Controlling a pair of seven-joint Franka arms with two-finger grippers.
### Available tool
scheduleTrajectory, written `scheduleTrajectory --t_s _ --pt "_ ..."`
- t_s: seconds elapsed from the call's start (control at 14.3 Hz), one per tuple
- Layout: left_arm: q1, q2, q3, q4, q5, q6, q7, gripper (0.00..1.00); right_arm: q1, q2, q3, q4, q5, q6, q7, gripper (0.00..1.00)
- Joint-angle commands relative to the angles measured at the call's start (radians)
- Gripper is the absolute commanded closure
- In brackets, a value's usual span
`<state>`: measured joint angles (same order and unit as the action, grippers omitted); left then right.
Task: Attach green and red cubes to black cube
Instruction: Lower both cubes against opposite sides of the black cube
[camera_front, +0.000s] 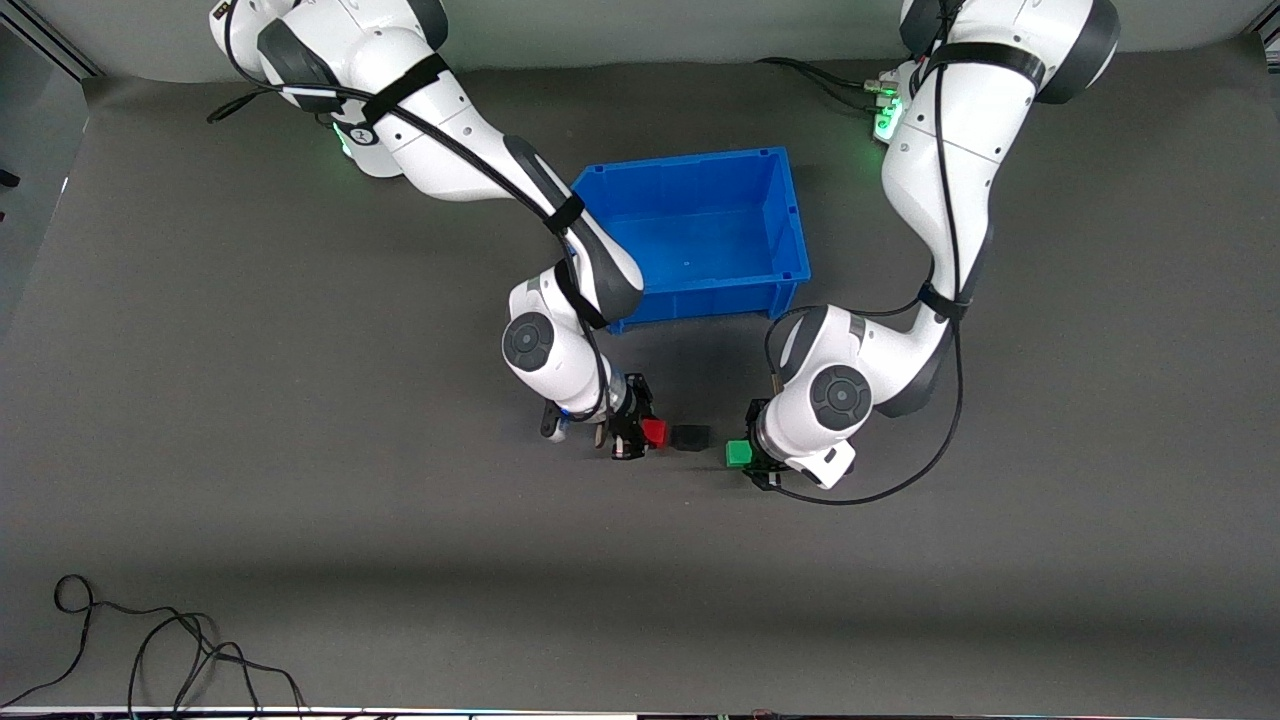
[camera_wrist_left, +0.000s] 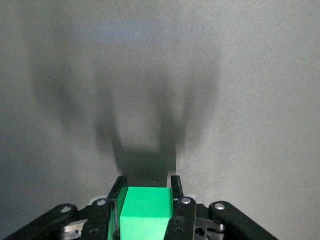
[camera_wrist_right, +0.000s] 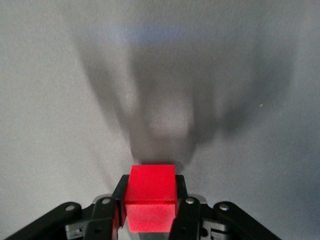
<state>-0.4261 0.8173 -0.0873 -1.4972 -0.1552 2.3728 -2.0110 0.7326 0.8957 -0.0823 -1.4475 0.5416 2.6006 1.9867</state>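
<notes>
Pinching the red cube (camera_front: 655, 433), the right claw (camera_front: 632, 436) sits low centre of the front view; the left claw (camera_front: 752, 458) grips the green cube (camera_front: 738, 453). The black cube (camera_front: 691, 437) rests between them on the matte grey tabletop (camera_front: 300, 400), nearly touching red. The cubes look light, rigid, smooth-faced; flat opposite sides suit clamping.

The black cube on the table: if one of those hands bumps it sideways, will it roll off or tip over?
Probably neither. The black cube has flat faces and sits squarely on the table, so it would likely slide, not roll. It is as low as it is wide, so tipping looks unlikely. Being small, it probably shifts at a light nudge.
</notes>
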Motion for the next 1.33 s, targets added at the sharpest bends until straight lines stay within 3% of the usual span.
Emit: scheduleTrajectory --t_s 0.0,1.26 --pt "-0.042 0.008 0.021 0.000 0.005 0.019 -0.034 1.00 0.019 0.040 -0.013 0.055 0.012 0.013 0.030 0.76" --pt "-0.082 0.010 0.024 0.000 0.011 0.020 -0.084 1.00 0.042 0.088 -0.011 0.122 -0.019 0.018 0.007 0.75"
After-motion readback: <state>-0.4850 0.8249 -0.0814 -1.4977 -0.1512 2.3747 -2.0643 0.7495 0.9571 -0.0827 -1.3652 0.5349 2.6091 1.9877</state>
